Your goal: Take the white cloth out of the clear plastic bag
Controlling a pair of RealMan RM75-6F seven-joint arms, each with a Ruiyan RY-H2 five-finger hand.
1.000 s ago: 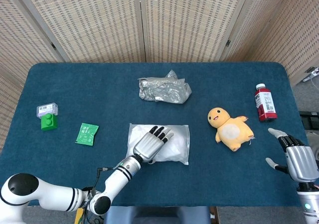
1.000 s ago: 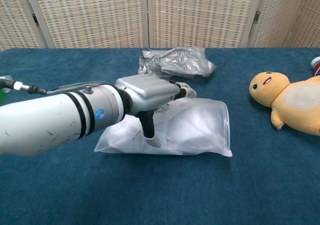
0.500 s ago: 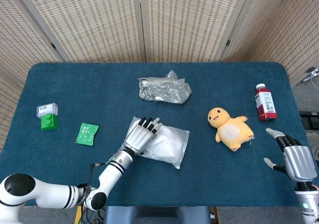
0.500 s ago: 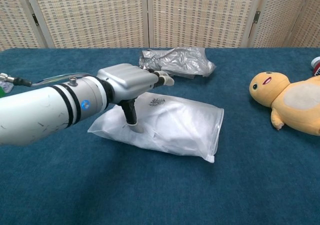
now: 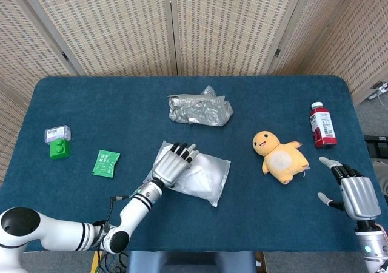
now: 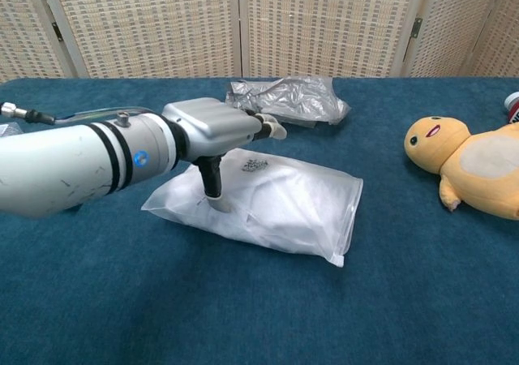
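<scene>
**Head view: left robot hand held above the bagged cloth near the surface's middle**

Head view showed the clear plastic bag (image 5: 197,175) lying skewed on the blue surface (image 5: 121,109), near its middle and slightly left of centre, with the white cloth (image 5: 205,177) inside it. The left robot hand (image 5: 171,163) was held above the bag's left end, fingers stretched out and somewhat apart, only its thumb touching the plastic rather than gripping it. In the chest view the same left robot hand (image 6: 212,125) sat above the bag (image 6: 268,207), its thumb (image 6: 212,188) pointing down into the plastic near the left end, while the fingertips (image 6: 272,126) reached past the bag's far edge. The cloth (image 6: 284,203) filled the bag and showed as a soft white mass through the plastic.

The right robot hand (image 5: 354,193) hung at the surface's right front corner, fingers apart and holding nothing, well apart from the bag.

A crumpled silver foil bag (image 5: 200,109) lay behind the clear bag. A yellow plush toy (image 5: 279,158) lay to the right, with a red drink bottle (image 5: 322,125) farther right. On the left side sat a green packet (image 5: 106,162) and a green block with a small clear box (image 5: 58,141).
</scene>
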